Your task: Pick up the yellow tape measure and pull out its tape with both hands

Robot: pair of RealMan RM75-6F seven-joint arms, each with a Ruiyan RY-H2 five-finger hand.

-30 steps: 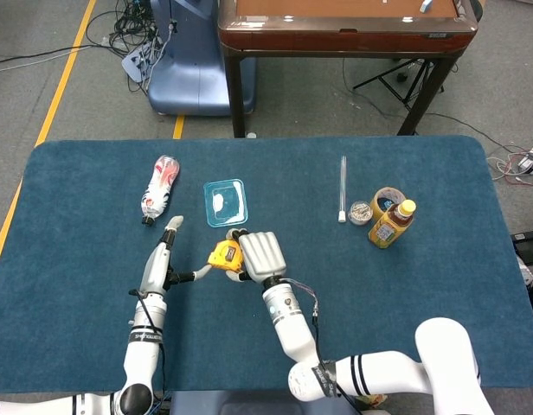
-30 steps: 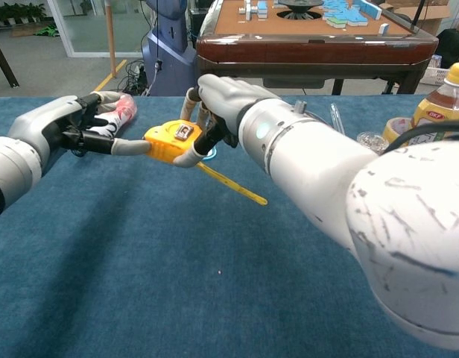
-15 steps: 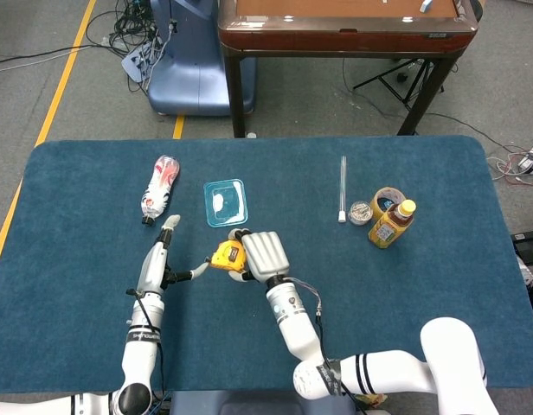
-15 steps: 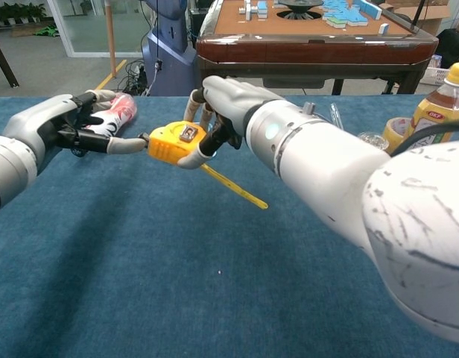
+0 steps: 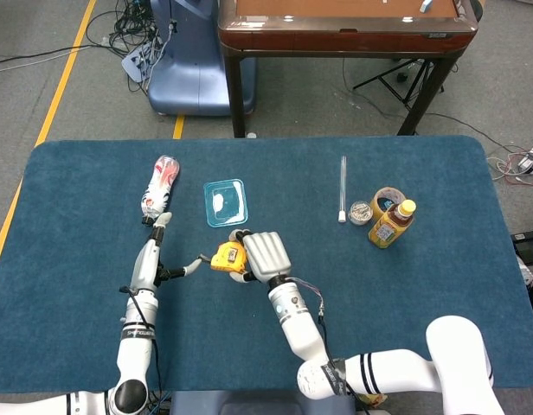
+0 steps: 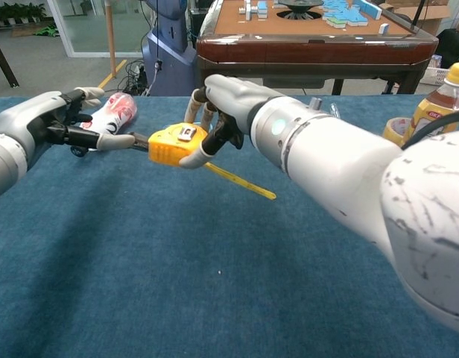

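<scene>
The yellow tape measure (image 6: 173, 143) was held above the blue table (image 5: 405, 303), gripped in the right robot hand (image 6: 223, 101). That hand's fingers wrapped over the top and far side of the case, with one fingertip curled under its near edge. In the head view the case (image 5: 224, 257) sat just left of the right robot hand (image 5: 263, 255), between the two hands.

The left robot hand (image 6: 62, 119) lay to the left of the case, at about the same height. Its extended fingers (image 6: 114, 141) reached toward the case's left end, and a short dark piece ran between the fingertips and the case. Whether those fingertips pinched the tape's end could not be told from either view. In the head view the left robot hand (image 5: 154, 259) appeared well left of the case, one finger pointing toward it.

A yellow strip (image 6: 241, 181) hung from the underside of the case, slanting down and to the right, clear of the table.

Behind the left hand a crushed plastic bottle (image 5: 159, 186) lay on the table, with a small blue tray (image 5: 224, 201) just beyond the case. Further right were a thin clear tube (image 5: 343, 186), a small round tin (image 5: 360, 212), a roll of tape (image 5: 388, 199) and an upright drink bottle (image 5: 392, 224)
</scene>
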